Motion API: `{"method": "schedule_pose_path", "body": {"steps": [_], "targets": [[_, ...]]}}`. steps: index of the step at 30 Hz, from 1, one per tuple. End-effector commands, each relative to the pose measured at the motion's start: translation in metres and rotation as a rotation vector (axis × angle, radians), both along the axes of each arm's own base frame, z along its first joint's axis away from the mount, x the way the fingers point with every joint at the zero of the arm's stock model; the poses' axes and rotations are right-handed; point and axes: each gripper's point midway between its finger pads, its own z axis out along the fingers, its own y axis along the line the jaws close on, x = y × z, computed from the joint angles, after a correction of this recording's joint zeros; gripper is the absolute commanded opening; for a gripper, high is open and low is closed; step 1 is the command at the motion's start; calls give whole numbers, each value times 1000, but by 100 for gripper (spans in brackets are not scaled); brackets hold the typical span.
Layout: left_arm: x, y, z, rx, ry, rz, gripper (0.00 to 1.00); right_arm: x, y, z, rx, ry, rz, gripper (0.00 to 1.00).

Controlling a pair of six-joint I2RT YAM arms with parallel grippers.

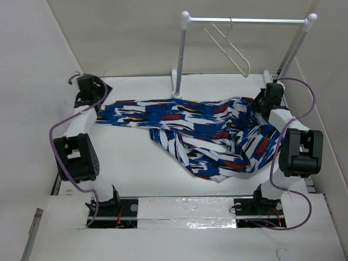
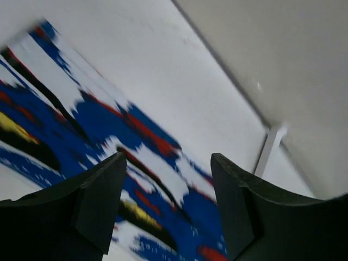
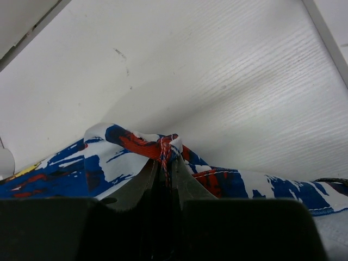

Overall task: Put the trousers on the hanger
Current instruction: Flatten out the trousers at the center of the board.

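The trousers [image 1: 206,133], bright blue with white, red, black and yellow patches, lie spread and crumpled across the middle of the table. My right gripper [image 1: 263,101] is shut on the trousers' right edge; in the right wrist view a fold of the trousers [image 3: 130,144] is pinched between the closed fingertips [image 3: 166,157]. My left gripper [image 1: 93,103] is open, just above the left end of the trousers [image 2: 109,136], with fabric showing between its fingers [image 2: 103,201]. The cream-white hanger [image 1: 231,46] hangs by its hook from the rail at the back.
A white-posted garment rail [image 1: 244,20] stands at the back right, its left post [image 1: 181,60] rising just behind the trousers. White walls enclose the table on the left, back and right. Purple cables loop beside both arms.
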Motion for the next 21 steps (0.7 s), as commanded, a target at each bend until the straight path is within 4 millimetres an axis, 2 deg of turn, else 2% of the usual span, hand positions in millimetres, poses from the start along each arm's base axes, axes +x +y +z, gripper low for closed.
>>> {"method": "schedule_pose_path", "body": {"steps": [1,2,3,4,5,6,7,8,9,10,11,12,13,14,17,21], "targets": [[-29,-78,47,229,-34,-118,59,13,1,54,-13,-133,-9,0],[-41,-104,49,255,-29,-158,46,11,0,60,-16,-146,-11,0],[-54,-161,46,275,-39,-267,33,9,0,62,-16,-150,-13,0],[-64,-188,41,283,-43,-330,22,7,2,63,-11,-152,-7,0],[-80,-209,24,284,-17,-380,14,3,2,60,-8,-149,-9,0],[-99,-247,10,296,-3,-472,7,1,10,65,13,-168,24,0],[-109,-262,-2,313,17,-511,3,0,7,67,15,-180,22,0],[-118,-273,-26,337,67,-542,1,-3,7,64,15,-176,20,0],[-127,-285,-41,351,100,-583,0,-5,6,66,9,-180,18,0],[-140,-305,-51,363,122,-655,4,-5,6,67,10,-183,19,0],[-145,-318,-65,383,161,-693,7,-5,7,67,15,-184,22,0],[-150,-322,-73,423,187,-693,12,-6,7,66,25,-183,29,0],[-162,-340,-76,455,186,-737,26,-5,7,65,29,-182,27,0],[-161,-351,-77,483,191,-746,31,-5,9,63,36,-180,39,0],[-161,-364,-84,557,231,-747,40,-5,13,60,47,-174,58,0],[-162,-370,-98,581,271,-771,39,-6,10,60,50,-176,55,0]]}}
